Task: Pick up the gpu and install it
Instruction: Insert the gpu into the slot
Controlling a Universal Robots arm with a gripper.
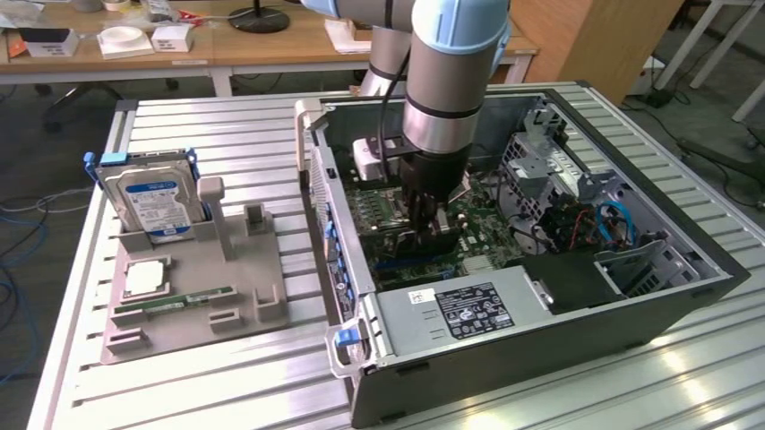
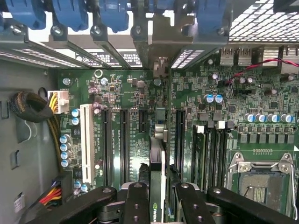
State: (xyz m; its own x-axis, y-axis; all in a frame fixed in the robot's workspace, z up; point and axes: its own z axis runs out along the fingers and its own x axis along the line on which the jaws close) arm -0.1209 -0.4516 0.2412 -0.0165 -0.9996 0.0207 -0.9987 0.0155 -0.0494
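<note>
The jaws are clenched on the gpu, a thin green circuit-board card that you see edge-on in the wrist view. One black linked finger presses each face of the card. A green maker's logo shows on the card edge between the fingers.

The gpu stands on edge over the green motherboard, inside the open dark grey computer case. It runs parallel to the long black expansion slots and lies between them. Its far end reaches the slotted metal rear wall of the case, just beside the row of blue plastic retention clips. You cannot tell from either view whether the card's lower edge has entered a slot.

A white expansion slot lies further out on the board on one side of the card. The silvery square processor socket lies on the other side.

In the exterior view, the silver and light-blue arm reaches straight down into the case. The case lies on its side on the slatted aluminium desk.

On the exterior view's left, well apart from the case, a grey moulded holder rests on the desk. A silver hard drive with a blue label stands upright in it. A slim narrow green memory stick stands on its long edge in it.
</note>
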